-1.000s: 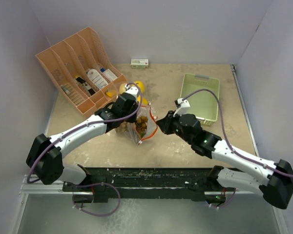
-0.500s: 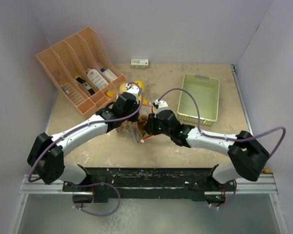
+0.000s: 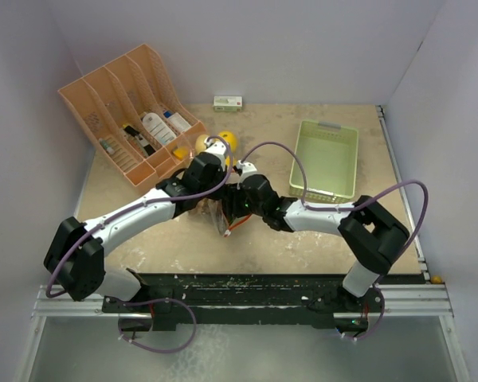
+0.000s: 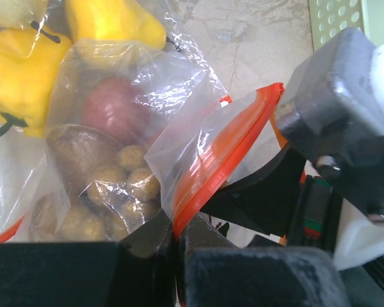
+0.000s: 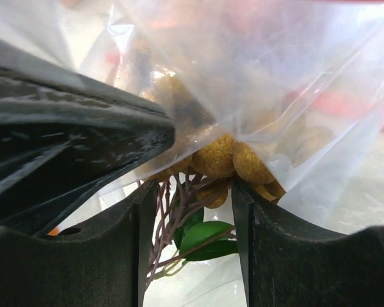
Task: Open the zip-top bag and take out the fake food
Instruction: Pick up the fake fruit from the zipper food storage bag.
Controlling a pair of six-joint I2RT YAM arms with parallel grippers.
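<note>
The clear zip-top bag [image 3: 225, 216] with an orange zip strip [image 4: 224, 157] lies at the table's middle. My left gripper [image 3: 214, 193] is shut on the zip strip [image 4: 177, 225] and holds one lip of the mouth up. Inside are a reddish lump [image 4: 112, 109] and brown nut-like lumps [image 4: 118, 185]. My right gripper [image 3: 231, 205] is at the bag's mouth, open [image 5: 192, 192], with its fingers either side of a cluster of golden-brown balls [image 5: 233, 160] with stems and a green leaf [image 5: 208, 240]. Yellow peppers [image 4: 19, 70] lie outside the bag.
An orange rack [image 3: 131, 107] with bottles and packets stands at the back left. A pale green basket [image 3: 327, 159] stands at the right. The yellow peppers lie behind the bag. A small box [image 3: 228, 103] sits by the back wall.
My right arm has swung left and pushed its gripper into the bag's mouth. My left gripper has kept its hold on the zip strip, almost still.
</note>
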